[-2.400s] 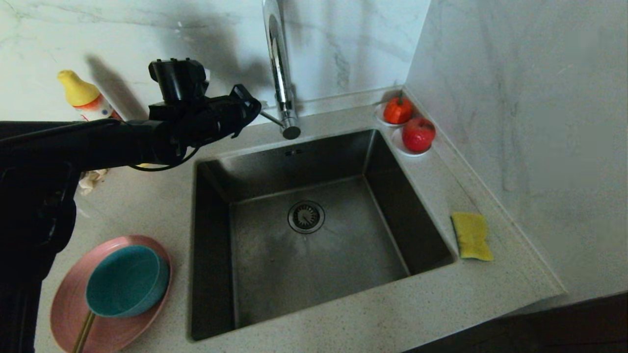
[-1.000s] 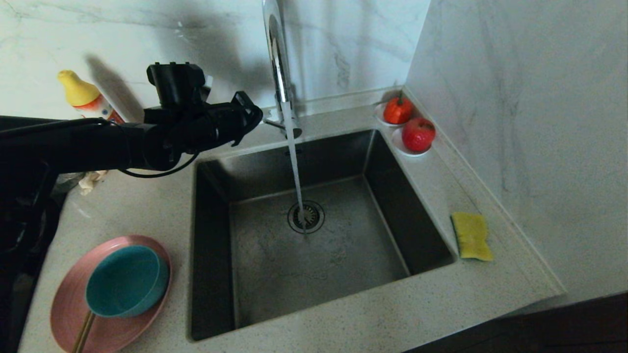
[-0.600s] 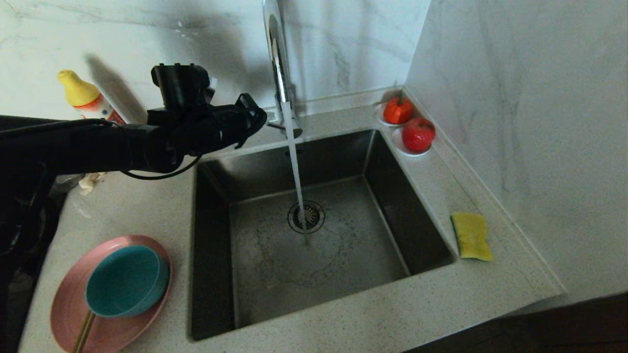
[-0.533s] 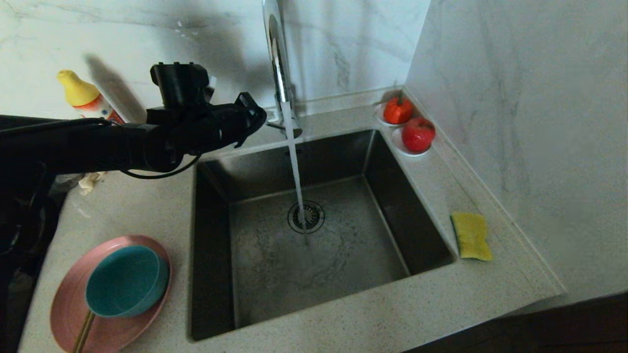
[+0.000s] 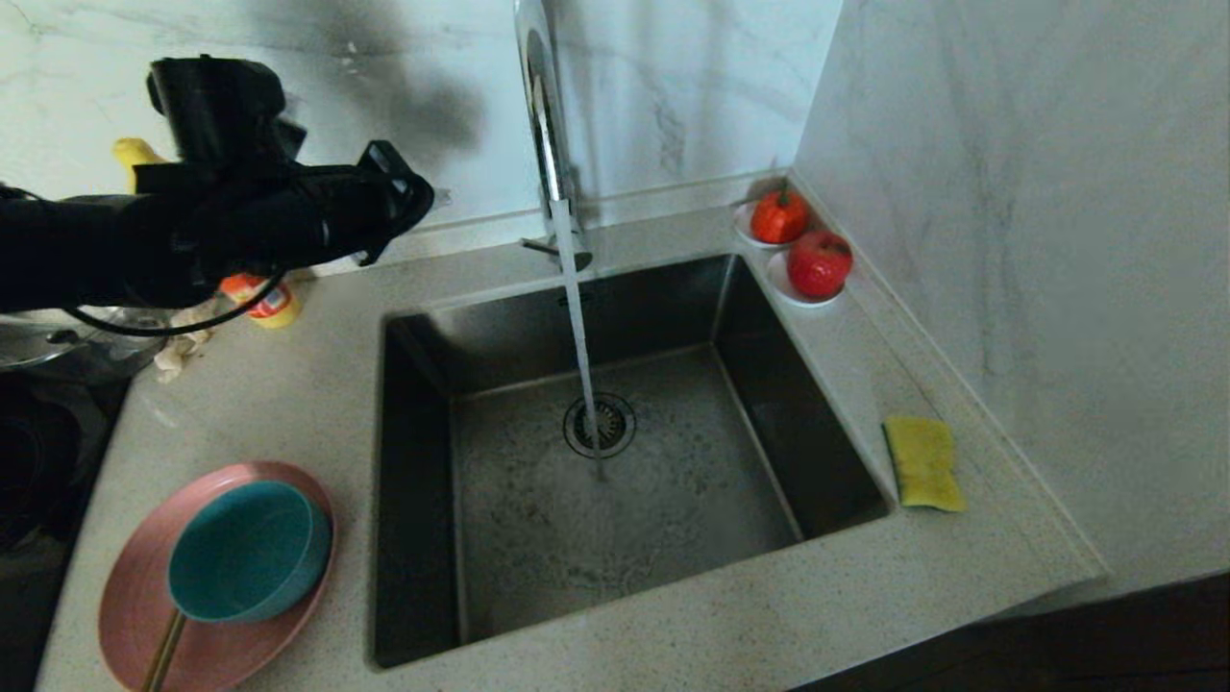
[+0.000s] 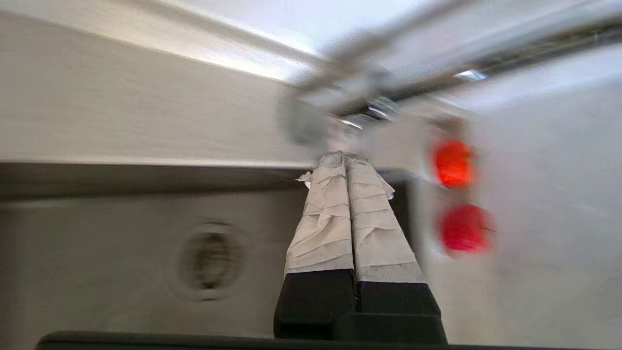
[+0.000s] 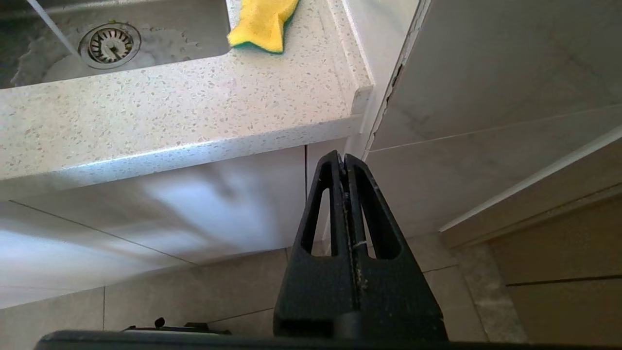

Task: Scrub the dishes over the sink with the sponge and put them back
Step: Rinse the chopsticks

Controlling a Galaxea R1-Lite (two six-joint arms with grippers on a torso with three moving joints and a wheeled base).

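Near the counter's front left corner, the teal bowl [image 5: 245,548] sits in the pink plate [image 5: 125,596]. Water runs from the chrome tap [image 5: 548,125] into the dark sink [image 5: 413,481] and onto its drain [image 5: 600,424]. The yellow sponge [image 5: 924,461] [image 7: 262,22] lies on the counter right of the basin. My left arm [image 5: 269,226] hangs above the counter's back left, away from the tap. Its gripper [image 6: 346,158] is shut and empty, its tape-wrapped fingers pressed together. My right gripper [image 7: 344,156] is shut and empty, parked in front of the counter, above its front edge.
Two red fruits [image 5: 778,216] [image 5: 820,261] on white saucers stand at the back right corner. A yellow-capped bottle [image 5: 269,298] and a beige rag [image 5: 183,346] sit behind the left arm. A thin golden stick [image 5: 163,654] leans on the plate. Walls close the back and right.
Water started running from the tap and has spread over the basin floor. My left arm has pulled back to the left and risen, away from the tap lever.
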